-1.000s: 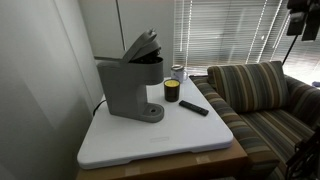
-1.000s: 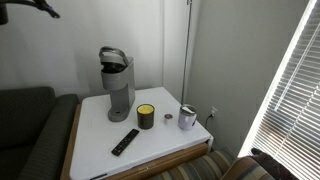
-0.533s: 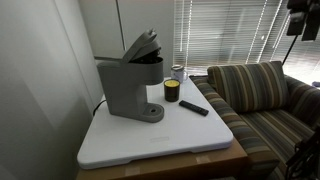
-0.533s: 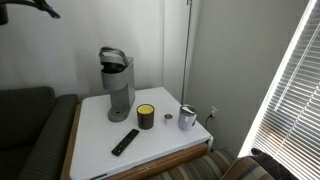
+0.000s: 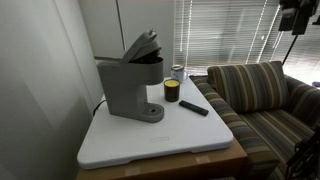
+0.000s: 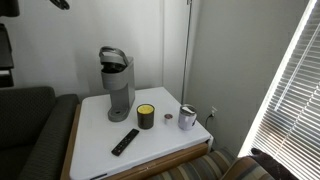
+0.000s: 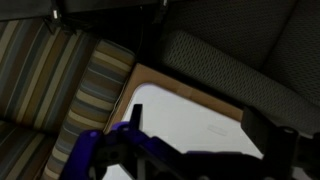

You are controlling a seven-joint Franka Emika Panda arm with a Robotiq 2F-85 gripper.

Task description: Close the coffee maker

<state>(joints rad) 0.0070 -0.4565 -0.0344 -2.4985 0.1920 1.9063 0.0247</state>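
The grey coffee maker (image 5: 128, 85) stands at the back of the white table (image 5: 160, 138); it shows in both exterior views (image 6: 118, 88). Its hinged lid (image 5: 143, 46) is tilted up and open. My gripper (image 7: 200, 128) shows in the wrist view, high above a corner of the table (image 7: 190, 105), with its fingers (image 7: 135, 115) wide apart and nothing between them. The coffee maker is out of the wrist view. Only dark arm parts show at the frame edges of the exterior views (image 5: 296, 15) (image 6: 5, 45), far from the machine.
A small dark jar with a yellow band (image 5: 172, 91) (image 6: 146, 116), a black remote (image 5: 194, 107) (image 6: 125, 141) and a metal cup (image 6: 187, 117) are on the table. A striped sofa (image 5: 260, 95) and a dark sofa (image 6: 25, 130) flank the table. Window blinds (image 5: 225, 30) hang behind.
The arm has shifted: in an exterior view a dark part has come into view at the left edge. The coffee maker and its lid have not moved.
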